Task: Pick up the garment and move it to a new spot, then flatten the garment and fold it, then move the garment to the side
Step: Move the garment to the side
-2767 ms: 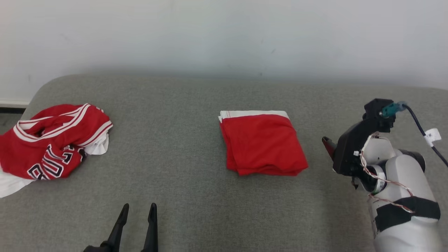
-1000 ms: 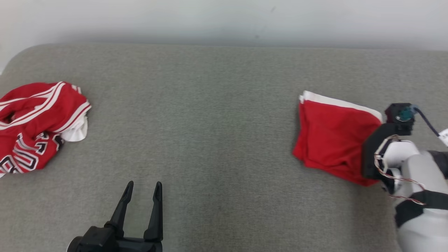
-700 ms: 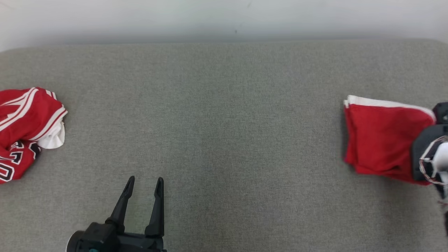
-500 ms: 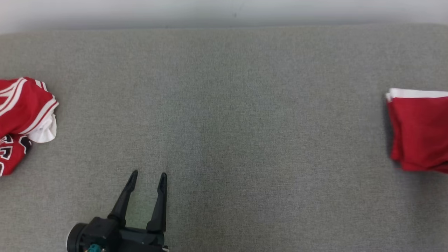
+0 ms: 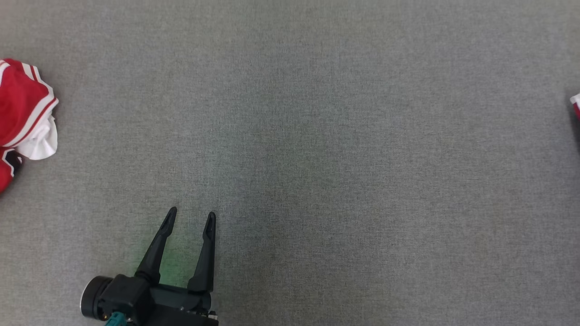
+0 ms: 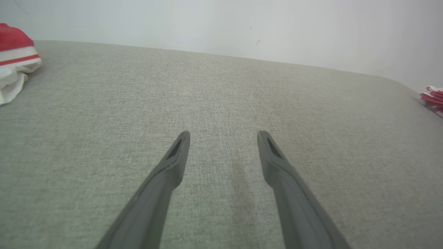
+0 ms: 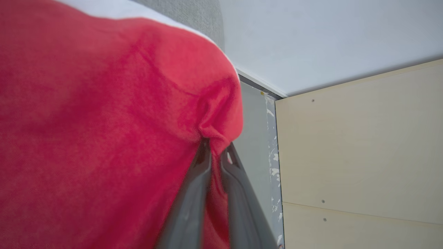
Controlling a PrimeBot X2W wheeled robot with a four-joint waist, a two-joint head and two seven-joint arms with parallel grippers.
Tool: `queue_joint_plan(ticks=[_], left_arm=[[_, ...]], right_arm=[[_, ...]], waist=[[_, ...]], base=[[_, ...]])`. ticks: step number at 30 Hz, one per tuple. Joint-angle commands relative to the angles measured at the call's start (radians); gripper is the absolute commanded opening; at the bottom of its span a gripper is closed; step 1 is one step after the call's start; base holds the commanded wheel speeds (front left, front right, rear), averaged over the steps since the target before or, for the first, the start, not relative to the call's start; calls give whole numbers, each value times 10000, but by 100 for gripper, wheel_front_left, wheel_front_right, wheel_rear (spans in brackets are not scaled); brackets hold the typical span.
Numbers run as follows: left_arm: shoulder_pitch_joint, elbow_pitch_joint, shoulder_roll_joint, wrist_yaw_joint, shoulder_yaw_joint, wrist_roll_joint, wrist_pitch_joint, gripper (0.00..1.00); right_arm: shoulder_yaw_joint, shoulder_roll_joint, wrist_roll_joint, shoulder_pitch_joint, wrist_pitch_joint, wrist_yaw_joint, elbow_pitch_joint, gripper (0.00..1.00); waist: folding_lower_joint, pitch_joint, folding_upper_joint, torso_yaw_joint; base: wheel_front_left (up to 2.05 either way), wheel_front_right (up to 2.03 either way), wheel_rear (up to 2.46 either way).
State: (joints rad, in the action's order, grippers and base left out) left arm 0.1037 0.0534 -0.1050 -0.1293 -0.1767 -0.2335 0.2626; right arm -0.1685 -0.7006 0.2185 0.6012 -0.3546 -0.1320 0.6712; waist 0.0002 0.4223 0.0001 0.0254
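Here we are over a wide grey upholstered surface [image 5: 317, 136], and at its left edge sits a crumpled red jersey [image 5: 22, 113], white stripes showing and a white lining poking out. Through the right wrist camera we see a pale wooden panel [image 7: 356, 155] dotted with small screws just past the surface's end, under a white wall [image 7: 311, 41].

Now the folded red garment [image 7: 104, 138]: it's at the far right end of the surface, just a sliver at the right edge of our head view. Our right gripper [image 7: 217, 147] is pinched tight on a fold of it, the cloth bunching at the fingertips. Our left gripper [image 5: 191, 213] sits low at the lower left, fingers spread wide over bare upholstery, well apart from the garment.

The garment is soft red knit with a white band along one edge. The surface is a coarse grey weave. Our fingers are long, dark and tapered, each with a slot near the tip.
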Motion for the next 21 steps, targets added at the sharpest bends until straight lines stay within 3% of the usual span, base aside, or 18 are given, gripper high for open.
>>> queue_joint_plan(ticks=[1,2,3,4,5,11,15,21], left_arm=[[99,-71,-17,-16,6,23,35,100],[148,-138,-8,-16,-14,46,35,100],[186,-233,-1,-16,-11,77,35,100],[205,-313,4,-15,-12,104,35,100],[216,-398,9,-15,-8,152,35,100],[168,-1048,103,-15,304,373,35,100],[-6,-1358,170,-15,521,434,35,100],[-307,-1229,272,-16,725,343,35,100]], right_arm=[[-132,-50,196,88,97,27,-43,0],[-202,-16,264,71,148,27,-104,0],[-273,40,309,24,184,27,-163,38],[-334,91,389,-57,226,27,-242,91],[-445,170,374,-101,279,27,-308,100],[-1312,613,358,-553,640,27,-638,100],[-1781,954,-115,-915,1548,27,-845,100],[-1934,2188,-820,-1282,3030,27,-1338,100]], waist=[[-2,164,-1,35],[-2,184,-1,31],[-2,194,-1,29],[-2,194,-1,26],[-2,184,-1,21],[-2,-122,-1,24],[-2,-537,-1,61],[-2,-1597,-1,153]], base=[[0,0,0],[0,0,0],[0,0,0],[0,0,0],[0,0,0],[0,0,0],[0,0,0],[0,0,0]])
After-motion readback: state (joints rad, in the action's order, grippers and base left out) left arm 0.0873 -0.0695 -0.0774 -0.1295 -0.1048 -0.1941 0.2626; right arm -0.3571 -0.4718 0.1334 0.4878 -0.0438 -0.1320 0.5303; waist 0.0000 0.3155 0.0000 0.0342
